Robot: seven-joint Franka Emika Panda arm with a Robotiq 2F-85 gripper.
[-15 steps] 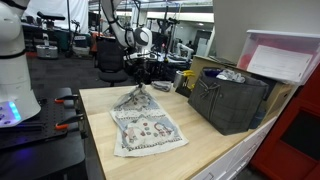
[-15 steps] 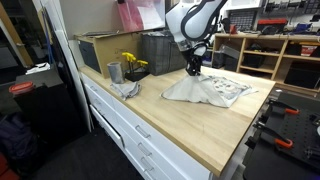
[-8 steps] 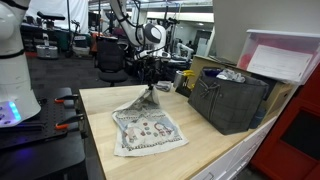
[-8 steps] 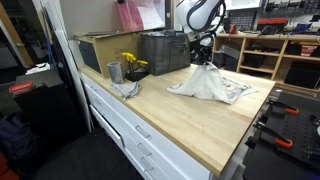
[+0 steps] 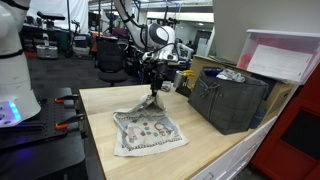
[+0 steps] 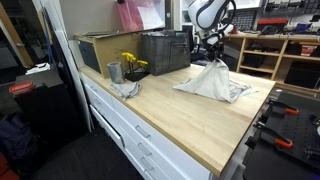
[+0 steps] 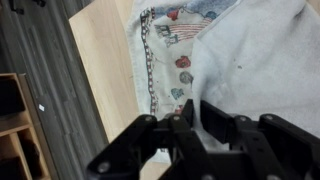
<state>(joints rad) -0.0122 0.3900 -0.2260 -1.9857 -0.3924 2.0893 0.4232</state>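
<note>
- Gripper [image 5: 153, 89] – jaws nearly closed, pinching a fold of the printed cloth [image 5: 146, 126]; in the wrist view the two fingers [image 7: 180, 128] meet on a narrow ridge of fabric.
- Printed cloth: pale, with small red and blue motifs and a dark patterned border. The pinched part is drawn up into a peak under the gripper [image 6: 211, 57]; the rest of the cloth [image 6: 214, 86] trails down and lies spread on the wooden table [image 5: 98, 108].
- In both exterior views the arm comes down from above, gripper pointing roughly straight down, raised off the tabletop.
- Wrist view: cloth [image 7: 245, 60] fills the upper right; the table's [image 7: 100, 40] edge runs down the left, dark floor beyond it.
- Dark crate [image 5: 228, 100] stands on the same table, near the cloth but apart from it.
- Far end of the table [image 6: 170, 118] – a grey cup [image 6: 114, 72], yellow flowers [image 6: 132, 63] and a crumpled grey rag [image 6: 127, 89], well apart from the gripper.
</note>
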